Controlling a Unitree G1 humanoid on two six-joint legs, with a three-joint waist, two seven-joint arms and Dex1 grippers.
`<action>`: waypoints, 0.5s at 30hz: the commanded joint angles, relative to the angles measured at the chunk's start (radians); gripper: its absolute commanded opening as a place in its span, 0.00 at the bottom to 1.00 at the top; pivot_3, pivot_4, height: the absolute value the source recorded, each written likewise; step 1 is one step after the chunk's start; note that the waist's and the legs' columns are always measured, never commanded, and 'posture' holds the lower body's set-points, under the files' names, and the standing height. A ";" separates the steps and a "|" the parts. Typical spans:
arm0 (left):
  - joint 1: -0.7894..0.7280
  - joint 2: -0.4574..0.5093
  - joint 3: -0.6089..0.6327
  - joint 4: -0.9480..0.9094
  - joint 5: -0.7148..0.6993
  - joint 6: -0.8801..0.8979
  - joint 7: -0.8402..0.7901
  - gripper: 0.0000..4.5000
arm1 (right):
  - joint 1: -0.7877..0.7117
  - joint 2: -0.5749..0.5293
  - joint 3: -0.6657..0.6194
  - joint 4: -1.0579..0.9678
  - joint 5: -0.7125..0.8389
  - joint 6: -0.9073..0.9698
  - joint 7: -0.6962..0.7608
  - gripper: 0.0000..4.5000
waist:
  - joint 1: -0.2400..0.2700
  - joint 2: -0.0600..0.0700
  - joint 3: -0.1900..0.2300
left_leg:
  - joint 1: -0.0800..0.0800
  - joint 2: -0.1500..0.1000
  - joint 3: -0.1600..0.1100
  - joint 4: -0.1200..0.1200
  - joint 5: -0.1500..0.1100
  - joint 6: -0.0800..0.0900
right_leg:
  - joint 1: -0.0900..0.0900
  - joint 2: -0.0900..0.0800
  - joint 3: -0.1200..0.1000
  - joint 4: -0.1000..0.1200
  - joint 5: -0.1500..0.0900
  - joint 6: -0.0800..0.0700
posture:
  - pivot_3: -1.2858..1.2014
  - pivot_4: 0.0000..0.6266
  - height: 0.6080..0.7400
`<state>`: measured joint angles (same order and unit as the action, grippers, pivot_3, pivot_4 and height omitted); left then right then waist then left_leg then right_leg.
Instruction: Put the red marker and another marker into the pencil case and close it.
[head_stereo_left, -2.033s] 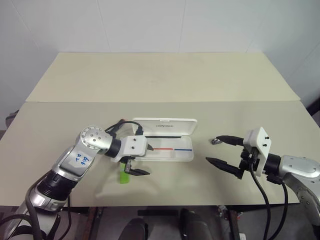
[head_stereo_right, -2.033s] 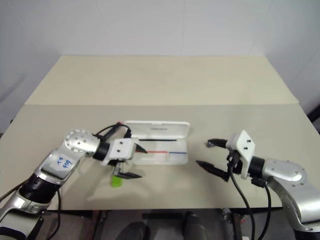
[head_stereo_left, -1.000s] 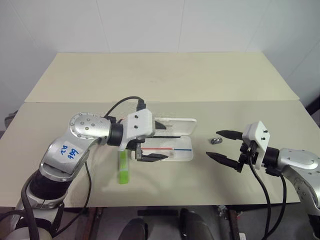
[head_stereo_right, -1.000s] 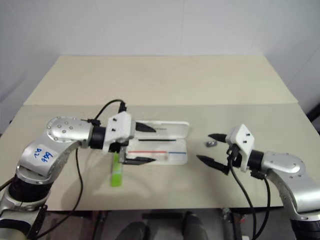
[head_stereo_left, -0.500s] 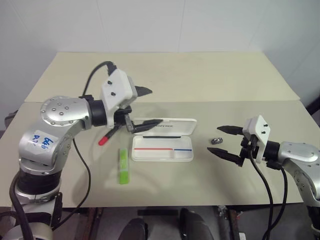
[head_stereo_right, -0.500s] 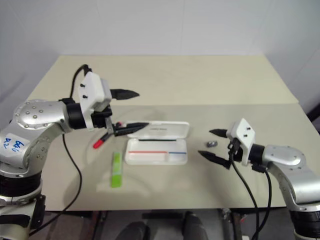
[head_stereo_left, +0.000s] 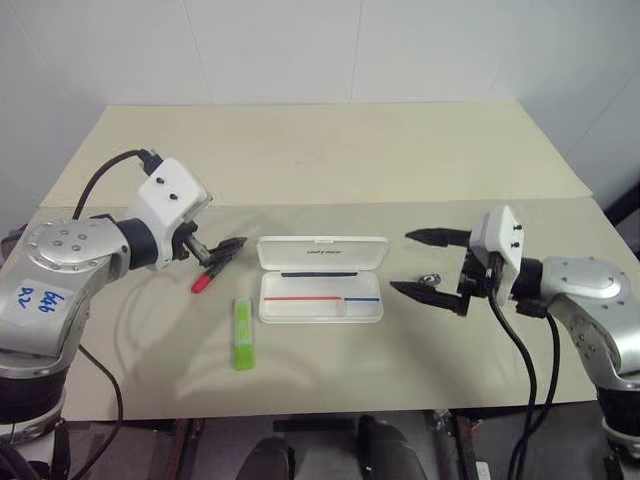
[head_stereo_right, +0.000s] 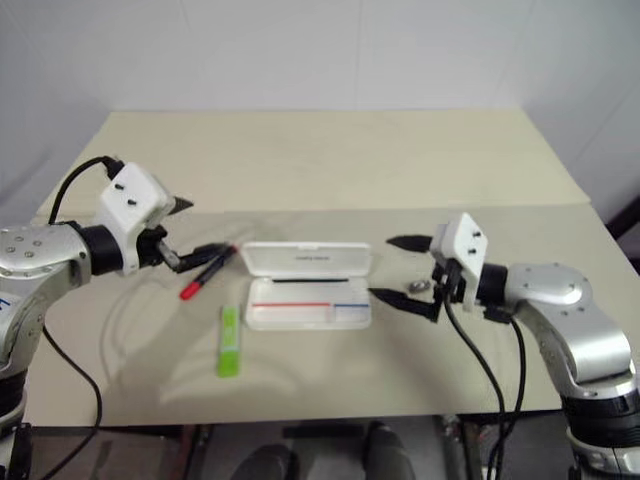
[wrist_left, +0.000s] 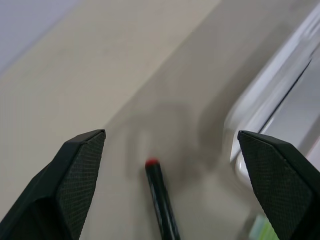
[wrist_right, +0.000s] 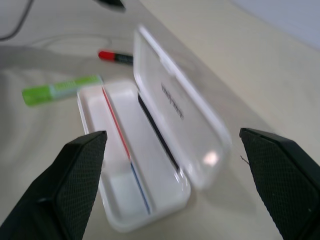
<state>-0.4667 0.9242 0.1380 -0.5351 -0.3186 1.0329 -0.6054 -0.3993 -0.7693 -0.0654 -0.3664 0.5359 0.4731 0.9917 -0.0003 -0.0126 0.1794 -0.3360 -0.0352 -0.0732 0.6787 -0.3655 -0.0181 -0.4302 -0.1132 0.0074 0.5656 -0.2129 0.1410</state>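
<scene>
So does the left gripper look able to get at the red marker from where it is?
Probably yes. The left gripper is open just above the red marker, which lies bare on the table, apart from the pencil case and the green highlighter.

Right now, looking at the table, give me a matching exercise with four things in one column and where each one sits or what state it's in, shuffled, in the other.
Things:
1. red marker
2. green highlighter
3. pencil case
4. small dark object

Places or states:
A. lid open, tray without markers
B. on the table between the case and the right gripper
C. on the table below the left gripper
D. lying in front of the case's left end

Pairs: 1-C, 2-D, 3-A, 4-B
</scene>
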 joint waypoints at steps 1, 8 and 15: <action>0.039 0.029 -0.002 -0.018 0.032 0.018 0.026 1.00 | -0.066 0.013 0.023 -0.024 0.021 0.003 0.014 1.00 | -0.001 0.000 0.000 | 0.000 0.000 0.000 0.000 0.000 0.000 | 0.000 0.000 0.000 0.000 0.000 0.000 | 0.52 0.24 1.00; 0.115 0.043 -0.037 0.014 0.085 0.026 0.072 1.00 | -0.096 0.044 0.063 -0.010 0.041 0.001 0.061 1.00 | 0.001 0.000 0.000 | -0.002 0.001 0.000 -0.001 -0.002 -0.001 | -0.003 0.000 -0.002 0.000 -0.001 -0.002 | 0.52 0.24 1.00; 0.161 0.058 -0.063 0.026 0.125 0.033 0.092 1.00 | -0.093 0.088 0.071 -0.032 0.074 0.014 0.051 1.00 | 0.000 0.000 0.000 | -0.006 0.001 0.002 -0.001 -0.002 -0.001 | -0.010 -0.001 -0.001 0.001 -0.001 -0.002 | 0.52 0.24 1.00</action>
<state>-0.3119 0.9590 0.0720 -0.4979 -0.2228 1.0684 -0.5239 -0.4887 -0.6910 0.0132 -0.3605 0.5841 0.4864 1.0476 -0.0006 -0.0126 0.1795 -0.3433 -0.0342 -0.0716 0.6782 -0.3677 -0.0188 -0.4409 -0.1140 0.0060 0.5672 -0.2139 0.1393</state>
